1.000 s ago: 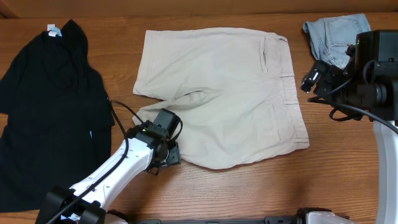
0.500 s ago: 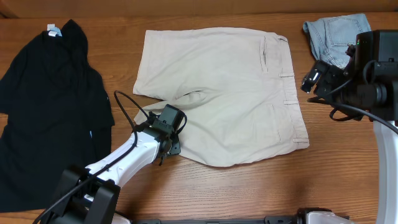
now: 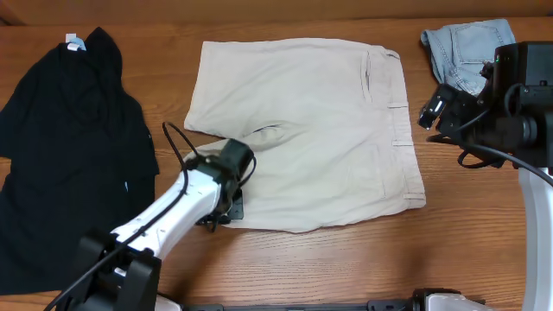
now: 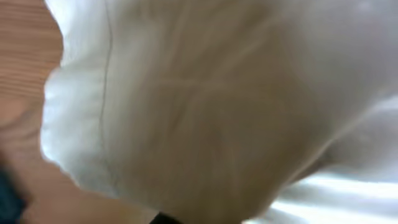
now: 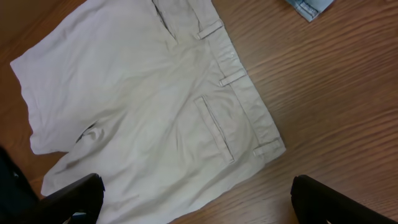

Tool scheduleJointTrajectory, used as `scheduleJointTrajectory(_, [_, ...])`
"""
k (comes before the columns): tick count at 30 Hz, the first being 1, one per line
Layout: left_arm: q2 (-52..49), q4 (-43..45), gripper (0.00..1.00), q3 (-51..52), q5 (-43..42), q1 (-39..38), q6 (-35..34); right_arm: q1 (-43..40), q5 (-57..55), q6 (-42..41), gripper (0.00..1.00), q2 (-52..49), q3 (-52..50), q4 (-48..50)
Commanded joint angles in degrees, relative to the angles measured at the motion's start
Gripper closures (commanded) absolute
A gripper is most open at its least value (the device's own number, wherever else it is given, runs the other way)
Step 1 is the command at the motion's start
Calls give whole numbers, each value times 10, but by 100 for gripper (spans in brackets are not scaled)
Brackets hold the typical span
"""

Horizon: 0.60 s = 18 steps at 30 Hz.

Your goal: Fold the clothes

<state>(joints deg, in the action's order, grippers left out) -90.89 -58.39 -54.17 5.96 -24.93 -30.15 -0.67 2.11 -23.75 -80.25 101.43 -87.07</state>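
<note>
Cream-beige shorts [image 3: 320, 121] lie flat on the worktop [image 3: 346, 268], leg hem [image 3: 268, 222] beneath the left end effector [image 3: 226, 206], which is closed. Right end effector [image 5: 202, 202] hovers beside the waistband [image 3: 399, 121], fingers wide apart.

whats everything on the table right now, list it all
beige shorts: 1, cream-beige, spread flat mid-table, waistband to the right in the overhead view
black top: 1, black, left end of the table, pale tag at its top edge
denim shorts: 1, light blue, crumpled at the far right, partly behind the right arm
table: 1, brown wood, under everything
left gripper: 1, black on a white arm, at the near leg hem of the beige shorts
right gripper: 1, black, open, above the table right of the waistband
</note>
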Motion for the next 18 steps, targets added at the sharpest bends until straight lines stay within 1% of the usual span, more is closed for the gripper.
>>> scheduleJointTrajectory(1, [-1, -81, 92, -94, -27, 24, 77, 0, -5, -1, 0, -7, -2, -3])
scheduleJointTrajectory(2, [-1, -108, 87, -111, -31, 28, 90, 0, -5, -1, 0, -10, -3, -7])
scheduleJointTrajectory(3, [-1, -137, 76, -128, -31, 31, 96, 0, -5, -1, 0, -13, -5, -12])
scheduleJointTrajectory(4, [-1, -153, 69, -136, -31, 32, 100, 0, -5, -1, 0, -14, -10, -14])
scheduleJointTrajectory(6, [-1, -174, 55, -143, -31, 32, 108, 0, -5, -1, 0, -17, -25, -17])
scheduleJointTrajectory(8, [-1, -183, 44, -142, -31, 32, 107, 0, -5, -1, 0, -18, -47, -18])
scheduleJointTrajectory(9, [-2, -183, 36, -138, -36, 32, 106, 0, -5, -5, 0, -18, -67, -16])
scheduleJointTrajectory(10, [-2, -180, 34, -137, -44, 32, 105, 0, -3, -9, 0, -18, -80, -14])
scheduleJointTrajectory(13, [-2, -171, 32, -137, -70, 32, 80, 0, 3, -38, 0, -17, -110, -4])
scheduleJointTrajectory(14, [-2, -165, 32, -137, -81, 32, 80, 0, 6, -48, 0, -15, -119, 2])
scheduleJointTrajectory(18, [-1, -153, 27, -137, -105, 31, 80, 1, 6, -88, 0, 11, -158, 37])
